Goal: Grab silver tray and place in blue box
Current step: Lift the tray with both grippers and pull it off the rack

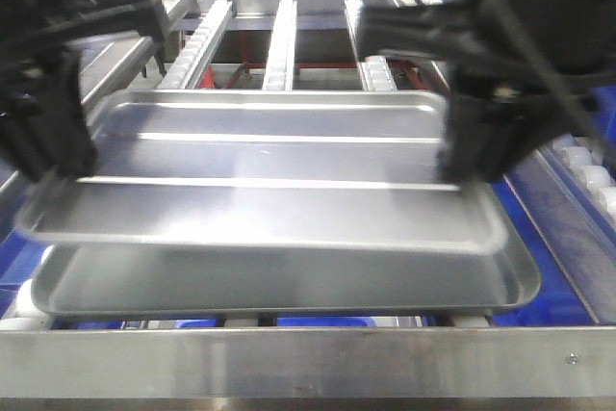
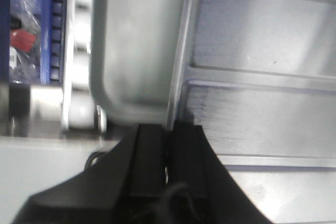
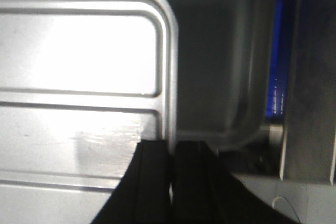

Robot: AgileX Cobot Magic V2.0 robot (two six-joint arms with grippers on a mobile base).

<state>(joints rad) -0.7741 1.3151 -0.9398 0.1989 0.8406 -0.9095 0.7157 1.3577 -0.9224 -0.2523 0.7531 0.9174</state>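
**Clearly aloft: the silver tray point(image 1: 269, 161) pinched at both short ends**

At the left, our left gripper point(image 2: 169, 129) has its fingers pressed together on the raised rim of the tray's left short edge, one finger on each side of the rim. The front view shows the same hold, though blurred.

In the middle, the tray hangs above a second tray point(image 1: 289, 281) that lies flat beneath it. The near long edge sits lower than the far one. Behind both, the roller rails point(image 1: 281, 45) run away from us.

At the right, our right gripper point(image 3: 172, 148) pinches the opposite short rim in the same way.

Blue plastic point(image 1: 553, 238) shows at the right of the lower tray. We cannot tell whether it belongs to the blue box.

We judge the tray stiff and fairly light, but smooth, so a thin rim could slip between the fingers. The rim at mid-edge on both ends looks like the sound place to hold, with both arms level so it does not twist.
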